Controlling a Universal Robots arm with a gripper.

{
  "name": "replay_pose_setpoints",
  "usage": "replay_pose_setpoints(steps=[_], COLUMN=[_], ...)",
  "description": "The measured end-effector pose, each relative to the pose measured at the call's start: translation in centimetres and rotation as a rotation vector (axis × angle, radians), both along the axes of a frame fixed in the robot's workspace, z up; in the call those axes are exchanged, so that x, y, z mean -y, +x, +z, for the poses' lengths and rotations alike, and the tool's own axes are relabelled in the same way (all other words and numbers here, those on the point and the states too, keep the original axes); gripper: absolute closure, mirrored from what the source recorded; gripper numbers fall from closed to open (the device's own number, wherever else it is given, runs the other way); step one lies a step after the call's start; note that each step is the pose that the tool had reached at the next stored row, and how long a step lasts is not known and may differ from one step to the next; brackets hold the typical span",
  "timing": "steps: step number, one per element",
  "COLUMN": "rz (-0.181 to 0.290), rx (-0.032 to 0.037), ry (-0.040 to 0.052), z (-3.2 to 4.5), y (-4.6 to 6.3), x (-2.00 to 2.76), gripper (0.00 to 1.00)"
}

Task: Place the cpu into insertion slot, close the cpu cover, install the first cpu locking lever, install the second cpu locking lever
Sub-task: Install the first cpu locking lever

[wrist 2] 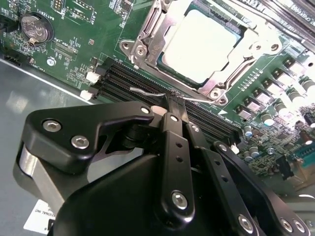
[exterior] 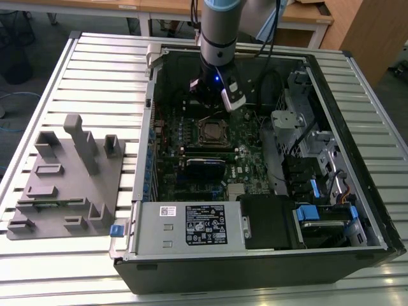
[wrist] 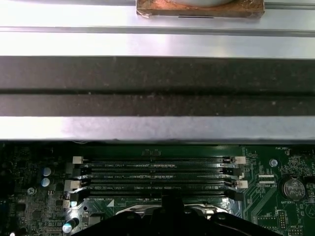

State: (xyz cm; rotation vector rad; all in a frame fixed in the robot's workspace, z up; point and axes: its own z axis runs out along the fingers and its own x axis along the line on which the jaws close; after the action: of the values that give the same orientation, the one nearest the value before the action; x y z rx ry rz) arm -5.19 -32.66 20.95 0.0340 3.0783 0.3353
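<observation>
The black, matt, bolted gripper (wrist 2: 173, 103) hangs at the far end of the open computer case (exterior: 255, 255). Its fingers are drawn together, and a thin silvery wire locking lever (wrist 2: 142, 91) crosses right at their tips; whether the lever is pinched I cannot tell. Just on the near side of it, the cpu (wrist 2: 202, 46), flat and dull silver-grey, sits in the insertion slot (exterior: 212, 132) at the middle of the green circuit board (wrist 2: 83, 44). The shiny stamped cpu cover (wrist 2: 147, 46) lies framed around it. Long, ribbed black memory slots (wrist: 157, 174) run between the gripper and the socket. A printed label (exterior: 205, 224) sits on the near metal box. A grey moulded fixture (exterior: 64, 172) rests on the slatted aluminium table (exterior: 95, 76) at the exterior view's left.
</observation>
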Motion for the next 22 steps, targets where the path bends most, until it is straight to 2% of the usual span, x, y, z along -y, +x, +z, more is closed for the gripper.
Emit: replay_pose_setpoints(steps=[7, 17, 22], rz=[0.002, 0.003, 0.003], rx=[0.0052, 0.0086, 0.01], ry=[0.0, -0.0001, -0.0002], z=[-0.49, -1.03, -1.55], y=[0.0, 0.0, 0.0], x=[0.0, 0.0, 0.01], gripper=[0.9, 0.9, 0.9])
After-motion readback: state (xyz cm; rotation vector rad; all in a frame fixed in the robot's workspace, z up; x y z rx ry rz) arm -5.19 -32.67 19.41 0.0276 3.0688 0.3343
